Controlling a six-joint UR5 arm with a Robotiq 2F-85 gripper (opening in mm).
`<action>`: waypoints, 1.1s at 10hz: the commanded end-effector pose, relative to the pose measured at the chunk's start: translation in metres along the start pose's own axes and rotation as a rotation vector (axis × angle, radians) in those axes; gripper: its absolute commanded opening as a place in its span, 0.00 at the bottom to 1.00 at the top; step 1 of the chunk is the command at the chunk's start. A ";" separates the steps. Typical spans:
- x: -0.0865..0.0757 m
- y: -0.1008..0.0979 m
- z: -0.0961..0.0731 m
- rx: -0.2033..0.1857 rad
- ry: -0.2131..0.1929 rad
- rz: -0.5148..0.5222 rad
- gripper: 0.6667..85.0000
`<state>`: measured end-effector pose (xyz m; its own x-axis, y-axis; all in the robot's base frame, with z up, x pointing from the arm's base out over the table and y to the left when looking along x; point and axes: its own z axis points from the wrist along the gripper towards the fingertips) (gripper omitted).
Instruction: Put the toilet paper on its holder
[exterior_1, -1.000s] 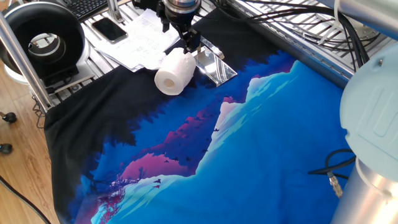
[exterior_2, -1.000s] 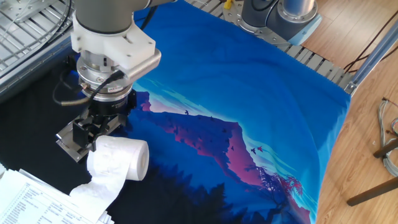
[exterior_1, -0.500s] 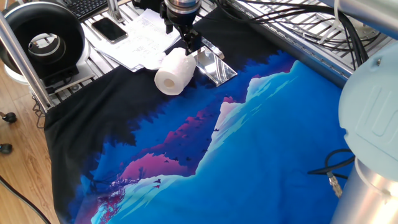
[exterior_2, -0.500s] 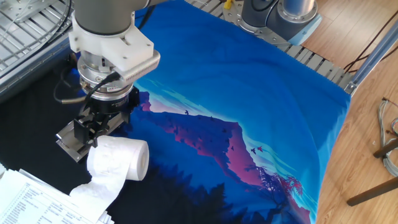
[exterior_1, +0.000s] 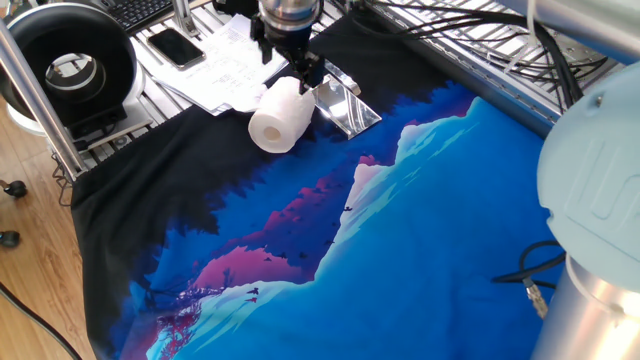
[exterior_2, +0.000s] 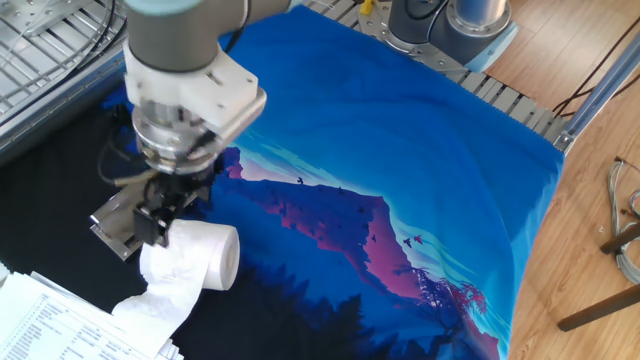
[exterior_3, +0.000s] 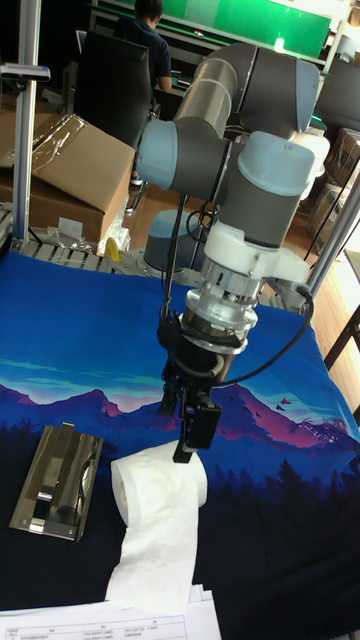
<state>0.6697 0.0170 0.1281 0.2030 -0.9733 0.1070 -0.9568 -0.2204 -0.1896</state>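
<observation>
The toilet paper (exterior_1: 279, 118) is a white roll lying on its side on the dark part of the cloth, with a loose tail trailing towards the printed sheets (exterior_3: 150, 570). The holder (exterior_1: 346, 106), a shiny silver plate, lies flat right beside the roll; the other fixed view shows this holder (exterior_2: 113, 226) next to the toilet paper (exterior_2: 196, 256). My gripper (exterior_3: 188, 432) hangs just over the roll's end farthest from the holder, fingers apart and pointing down, close to or touching the toilet paper (exterior_3: 160, 487). Nothing is lifted.
Printed paper sheets (exterior_1: 225, 70), a phone (exterior_1: 176, 46) and a large black round device (exterior_1: 68, 62) sit at the table's far-left end. Cables (exterior_1: 500, 40) run along the metal frame. The blue mountain-print cloth (exterior_1: 420, 230) covers the table.
The wrist and gripper have shifted and turned slightly above the roll. The roll and the holder lie where they were.
</observation>
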 end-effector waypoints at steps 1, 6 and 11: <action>-0.010 0.000 0.023 -0.004 -0.027 -0.110 1.00; -0.006 0.000 0.047 0.003 -0.033 -0.097 1.00; -0.012 -0.001 0.072 0.024 -0.072 -0.095 1.00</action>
<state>0.6801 0.0218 0.0686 0.3081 -0.9481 0.0787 -0.9286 -0.3176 -0.1918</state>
